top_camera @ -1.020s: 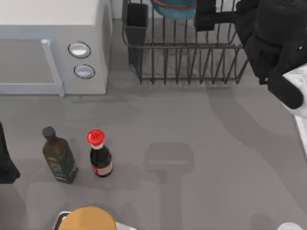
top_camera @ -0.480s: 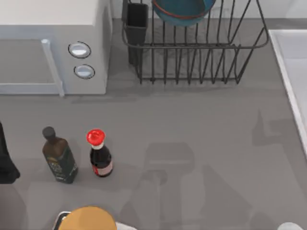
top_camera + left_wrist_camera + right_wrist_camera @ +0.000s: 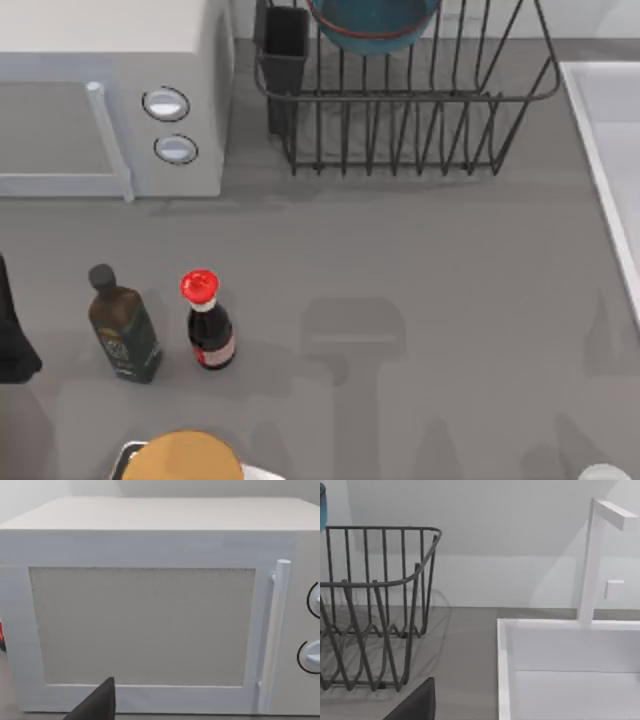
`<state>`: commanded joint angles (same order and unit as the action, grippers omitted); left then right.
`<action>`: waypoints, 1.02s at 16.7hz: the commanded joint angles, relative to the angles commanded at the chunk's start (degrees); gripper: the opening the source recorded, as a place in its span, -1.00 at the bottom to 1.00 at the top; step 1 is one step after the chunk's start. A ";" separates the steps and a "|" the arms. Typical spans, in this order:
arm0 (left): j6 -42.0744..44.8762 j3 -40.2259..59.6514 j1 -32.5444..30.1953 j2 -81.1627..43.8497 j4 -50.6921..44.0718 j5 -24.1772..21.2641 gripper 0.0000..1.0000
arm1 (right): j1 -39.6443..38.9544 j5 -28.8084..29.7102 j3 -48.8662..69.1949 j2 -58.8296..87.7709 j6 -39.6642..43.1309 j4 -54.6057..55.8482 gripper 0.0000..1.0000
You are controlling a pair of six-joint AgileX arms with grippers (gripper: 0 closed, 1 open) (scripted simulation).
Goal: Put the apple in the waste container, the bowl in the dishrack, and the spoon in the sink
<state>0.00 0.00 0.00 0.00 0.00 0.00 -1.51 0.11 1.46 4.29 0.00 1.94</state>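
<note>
Teal-blue bowl (image 3: 375, 22): you had it inside the dishrack (image 3: 400, 120), among the upright bars at the far edge of the top view, its reddish-brown rim showing through the wires; a sliver of its blue was at the edge of the right wrist view too
Dishrack: dark wire, standing on the grey table (image 3: 420, 260) between the microwave (image 3: 100, 90) and the sink (image 3: 615, 120), with its black utensil cup (image 3: 285, 45) at the corner nearest the microwave
Sink: pale basin along the table's right side, apart from the rack; the right wrist view showed its raised rim and a white faucet (image 3: 592, 565) standing at its far edge
Left gripper (image 3: 97, 705): a dark wedge low in its wrist view, facing the microwave's door and handle; you could not tell whether it was open or closed
Left arm (image 3: 12, 340): parked at the table's left edge, near the bottles
Right gripper (image 3: 417, 702): a dark wedge low in its wrist view, facing the gap between rack and sink; you could not tell its opening either
Bottles: a dark oil bottle (image 3: 125, 335) and a red-capped sauce bottle (image 3: 208, 325) stood upright just beside each other, on the left half of the table, in front of the microwave
Near edge: a round tan object (image 3: 185, 455), cut off by the frame, sat below the bottles
</note>
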 joint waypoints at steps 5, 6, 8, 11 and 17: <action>0.00 0.00 0.00 0.00 0.00 0.00 1.00 | 1.51 -0.11 -1.47 -4.29 0.00 -1.94 1.00; 0.00 0.00 0.00 0.00 0.00 0.00 1.00 | 1.51 -0.11 -1.47 -4.29 0.00 -1.94 1.00; 0.00 0.00 0.00 0.00 0.00 0.00 1.00 | 1.31 -0.07 -1.27 -4.09 -0.01 -1.85 1.00; 0.00 0.00 0.00 0.00 0.00 0.00 1.00 | 2.00 -0.15 0.49 -2.13 1.93 -3.69 1.00; 0.00 0.00 0.00 0.00 0.00 0.00 1.00 | 8.32 -0.27 14.64 18.06 21.10 -19.75 1.00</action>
<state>0.00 0.00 0.00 0.00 0.00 0.00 6.81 -0.16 16.10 22.35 21.11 -17.81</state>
